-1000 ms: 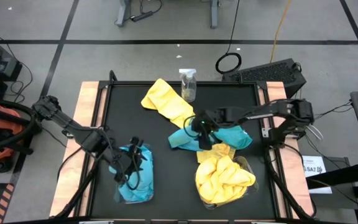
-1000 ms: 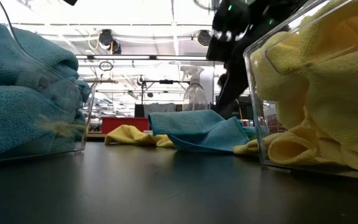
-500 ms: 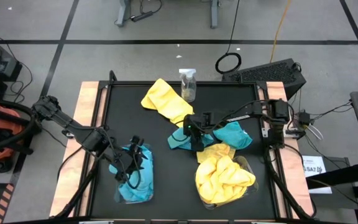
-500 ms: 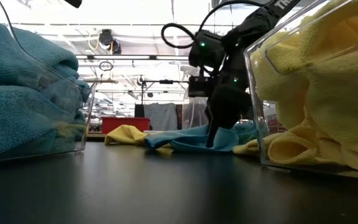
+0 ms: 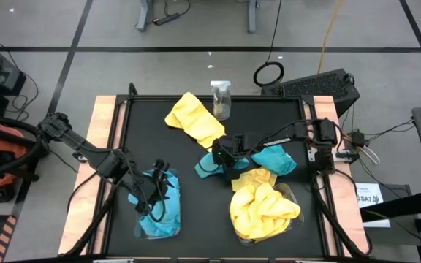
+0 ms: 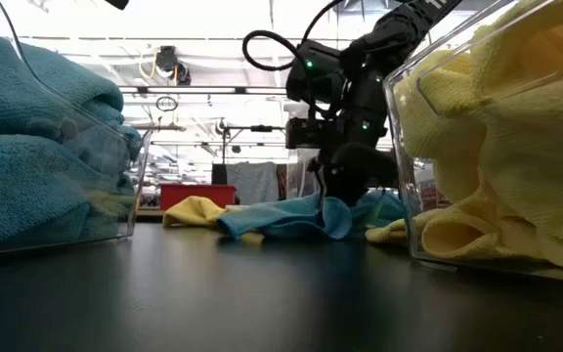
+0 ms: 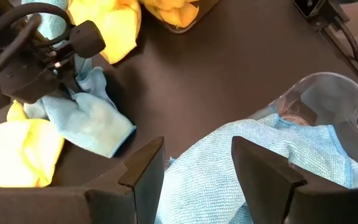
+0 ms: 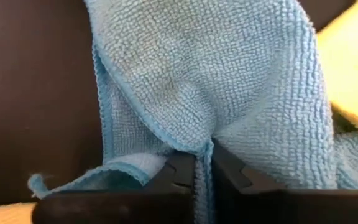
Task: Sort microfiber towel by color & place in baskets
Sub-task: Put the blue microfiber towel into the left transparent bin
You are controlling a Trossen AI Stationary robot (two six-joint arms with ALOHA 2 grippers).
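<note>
A turquoise microfiber towel (image 5: 258,159) lies crumpled mid-table, partly over a yellow towel (image 5: 253,177). My right gripper (image 5: 228,158) stands on its left part, shut on it; it shows in the low view as my right gripper (image 6: 334,194). Another yellow towel (image 5: 194,120) lies flat toward the far edge. The left basket (image 5: 139,228) holds turquoise towels, and my left gripper (image 7: 194,168) hovers open above them. The right basket (image 5: 292,191) is heaped with yellow towels (image 5: 263,212). My right gripper pinches a raised fold of the turquoise towel (image 8: 199,144) between its two fingers, with a hemmed edge running into the gap. The fingers come from above, slanting down. The cloth is drawn up into a small ridge (image 6: 326,205); the rest lies slack on the table.
A small clear spray bottle (image 5: 221,98) stands at the far edge behind the yellow towel. Bare black tabletop (image 5: 148,139) lies left of the loose towels. Wooden rails (image 5: 102,131) run along the table's sides.
My right gripper has gone down and toward the table's left onto the turquoise towel, rolled a little, and shut on a fold of it. The towel's left part has bunched up under the fingers and slid slightly left; its right part has stayed.
</note>
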